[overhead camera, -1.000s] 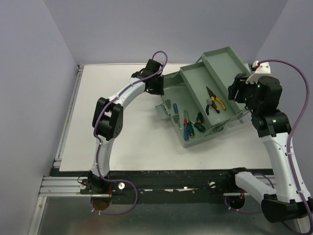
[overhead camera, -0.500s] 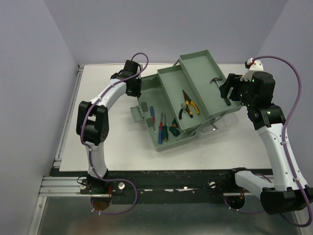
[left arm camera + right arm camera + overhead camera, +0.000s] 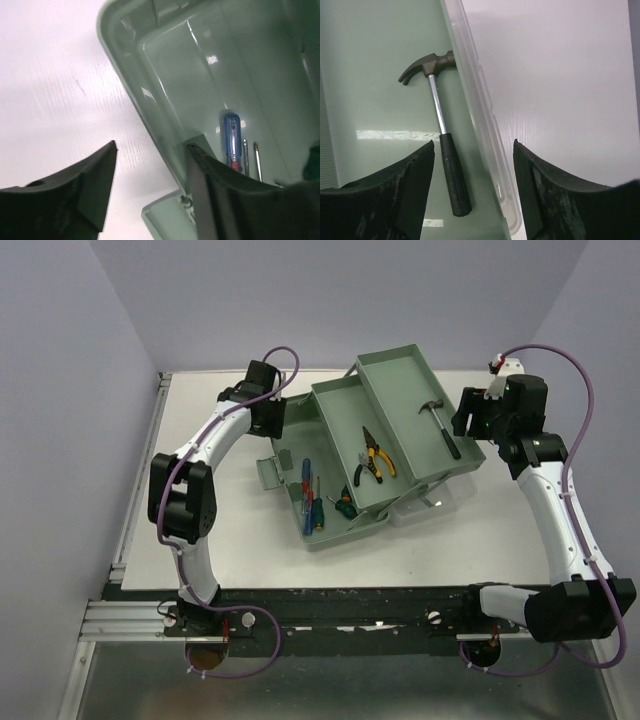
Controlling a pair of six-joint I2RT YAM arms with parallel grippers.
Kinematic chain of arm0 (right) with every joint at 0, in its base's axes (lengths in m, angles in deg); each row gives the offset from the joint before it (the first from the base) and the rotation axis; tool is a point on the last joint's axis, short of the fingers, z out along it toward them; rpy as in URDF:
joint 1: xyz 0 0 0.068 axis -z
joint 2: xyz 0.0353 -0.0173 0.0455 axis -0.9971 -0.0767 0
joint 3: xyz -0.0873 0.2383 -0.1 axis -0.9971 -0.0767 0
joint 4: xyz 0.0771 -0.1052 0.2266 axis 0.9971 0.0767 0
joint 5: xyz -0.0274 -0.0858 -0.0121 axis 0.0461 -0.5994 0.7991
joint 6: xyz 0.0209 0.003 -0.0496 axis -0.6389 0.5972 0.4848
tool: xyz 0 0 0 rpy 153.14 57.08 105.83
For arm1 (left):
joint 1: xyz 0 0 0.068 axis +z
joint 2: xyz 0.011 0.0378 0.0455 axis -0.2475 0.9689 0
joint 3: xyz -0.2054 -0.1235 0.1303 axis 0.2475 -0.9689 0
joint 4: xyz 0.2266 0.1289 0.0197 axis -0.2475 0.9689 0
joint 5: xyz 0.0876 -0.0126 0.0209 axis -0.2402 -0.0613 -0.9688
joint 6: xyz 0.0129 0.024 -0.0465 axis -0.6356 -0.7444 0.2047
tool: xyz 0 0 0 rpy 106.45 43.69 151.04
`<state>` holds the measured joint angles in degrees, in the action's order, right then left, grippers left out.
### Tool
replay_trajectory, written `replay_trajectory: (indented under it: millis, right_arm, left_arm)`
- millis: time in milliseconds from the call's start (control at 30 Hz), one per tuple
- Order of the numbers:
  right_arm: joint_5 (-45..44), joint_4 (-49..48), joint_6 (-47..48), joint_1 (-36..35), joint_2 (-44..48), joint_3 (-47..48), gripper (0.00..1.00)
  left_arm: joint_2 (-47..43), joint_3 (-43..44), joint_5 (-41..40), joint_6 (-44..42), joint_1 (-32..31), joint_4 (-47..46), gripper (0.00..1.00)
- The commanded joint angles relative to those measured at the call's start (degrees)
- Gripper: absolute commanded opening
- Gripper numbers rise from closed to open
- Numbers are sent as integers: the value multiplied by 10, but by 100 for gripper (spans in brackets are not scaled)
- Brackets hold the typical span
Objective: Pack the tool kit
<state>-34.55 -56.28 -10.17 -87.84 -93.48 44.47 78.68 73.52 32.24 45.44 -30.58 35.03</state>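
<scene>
My left pincer [image 3: 150, 187] is released. Its jaws stand apart astride the left end wall of the box [image 3: 165, 90], one finger [image 3: 92, 192] outside over the table [image 3: 50, 75] and the other inside. A gap shows between the outer finger and the wall. Whether the inner one touches the wall, I cannot tell. Just past the inner finger a blue screwdriver [image 3: 231, 142] lies on the box floor, with two thin metal shafts beside it.

My right pincer [image 3: 472, 185] is released too, jaws wide and holding nothing. Between my fingers [image 3: 415, 187] I see the black grip of the hammer [image 3: 442, 135], its head pointing away from me. To its right is the edge of the clear lid [image 3: 480, 130]. The hammer lies flat in the top tray, and bare table is to the right of the lid edge.

From above, the box [image 3: 335, 400] sits open mid-table, between my left pincer [image 3: 268, 418] and my right pincer [image 3: 468, 425]. Its trays step up from near left to far right. The screwdrivers [image 3: 312, 502] lie in the lowest part, nearest and to the left. The pliers [image 3: 372, 455] are in the middle tray. The hammer [image 3: 440, 423] is in the top tray, close to my right pincer.
</scene>
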Motion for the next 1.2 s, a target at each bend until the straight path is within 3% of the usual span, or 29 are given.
replay_trajectory:
  millis: [0, 133, 333, 633, 733, 833, 967, 1167]
  right_arm:
    - [-32, -12, 19, 2, -21, 12, 70]
    - [-22, -11, 40, 1, -33, 8, 63]
    - [14, -9, 47, 1, -55, 9, 45]
    - [67, -1, 62, 1, -70, 9, 20]
    - [85, 0, 66, 1, -69, 10, 9]
    - [98, -1, 69, 1, -67, 10, 1]
    - [110, -2, 68, 1, -65, 9, 1]
    - [164, -2, 50, 1, -62, 14, 1]
  left_arm:
    - [-74, -9, -21, -13, 0, -4, 75]
    - [-107, -21, -29, -11, 0, -19, 89]
    - [-147, -48, 4, 5, 0, -45, 99]
    - [-88, -45, 128, 39, 20, -48, 98]
    - [-70, -56, 162, 50, 31, -69, 89]
    - [-40, -50, 147, 46, 33, -58, 77]
    - [-22, -54, 162, 47, 36, -70, 70]
    - [-10, -69, 239, 61, 37, -109, 50]
